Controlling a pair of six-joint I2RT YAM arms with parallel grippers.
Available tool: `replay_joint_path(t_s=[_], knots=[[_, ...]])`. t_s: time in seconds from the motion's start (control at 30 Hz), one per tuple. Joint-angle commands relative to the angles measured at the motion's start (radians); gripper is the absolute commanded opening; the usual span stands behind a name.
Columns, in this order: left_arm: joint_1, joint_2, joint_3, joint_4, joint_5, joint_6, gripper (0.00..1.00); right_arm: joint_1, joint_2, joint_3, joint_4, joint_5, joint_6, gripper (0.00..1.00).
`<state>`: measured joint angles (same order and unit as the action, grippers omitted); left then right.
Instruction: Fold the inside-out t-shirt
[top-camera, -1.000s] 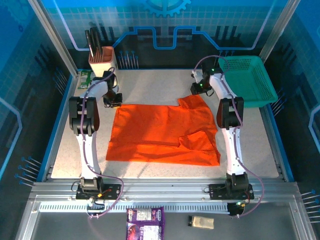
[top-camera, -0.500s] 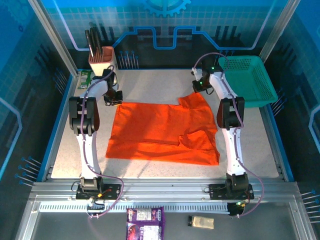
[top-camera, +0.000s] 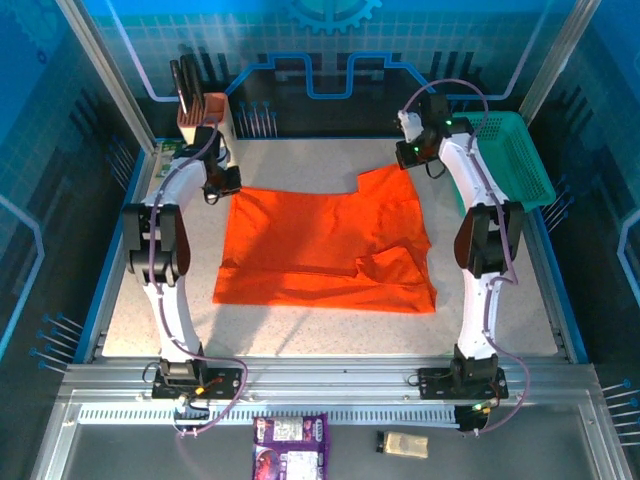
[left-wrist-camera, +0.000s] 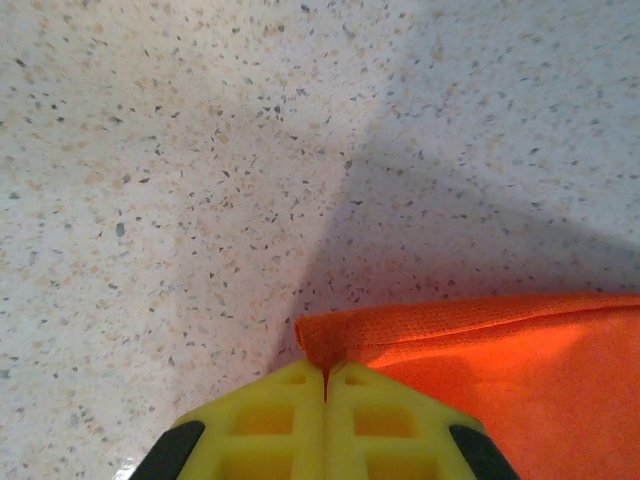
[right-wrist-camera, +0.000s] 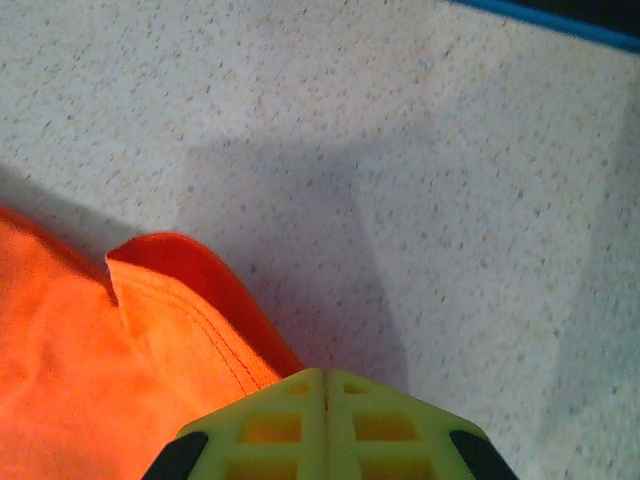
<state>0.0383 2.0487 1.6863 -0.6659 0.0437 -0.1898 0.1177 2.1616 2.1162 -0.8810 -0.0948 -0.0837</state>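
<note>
Both arms have swung up and back toward the far edge of the tabletop (top-camera: 300, 160) in the past second. The right fingers (right-wrist-camera: 270, 425), parted a moment ago, have now closed.

The left arm (top-camera: 160, 240) and right arm (top-camera: 487, 240) each hold a far corner of the inside-out t-shirt (top-camera: 320, 245). The left fingers (left-wrist-camera: 275, 420) are pressed together on the very tip of the far-left corner, where the left wrist view shows a small fold of orange cloth caught between them. The right fingers pinch a stitched hem at the far-right corner, near the teal basket (top-camera: 515, 160).

With the pull, the shirt's far edge appears lifted and stretched between the two grips. The far-right sleeve, which lay flat, has been hauled up and outward. The near hem has crept a little away from the near edge.

The garment is spread across the middle of the tabletop, its near half flat apart from a rumple toward the near-right corner.

Both grips look secured and the first fold appears to be starting, with the far edge likely to be carried over toward the near hem. The left corner is held by a slim bite of thin cloth and could slip if the arms pull apart too hard.
</note>
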Motion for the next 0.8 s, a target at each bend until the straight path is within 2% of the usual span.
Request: replay_joint_path(t_s=[0.0, 0.37, 0.77], knots=[[0.009, -0.093, -0.083, 0.054, -0.017, -0.036, 0.0, 0.007, -0.109, -0.124, 0.021, -0.033, 0.055, 0.0], [0.024, -0.349, -0.428, 0.21, -0.035, -0.097, 0.0, 0.009, -0.449, -0.576, 0.086, -0.074, 0.176, 0.0], [0.048, -0.545, -0.754, 0.33, -0.035, -0.209, 0.0, 0.01, -0.746, -0.959, 0.077, -0.065, 0.343, 0.0]])
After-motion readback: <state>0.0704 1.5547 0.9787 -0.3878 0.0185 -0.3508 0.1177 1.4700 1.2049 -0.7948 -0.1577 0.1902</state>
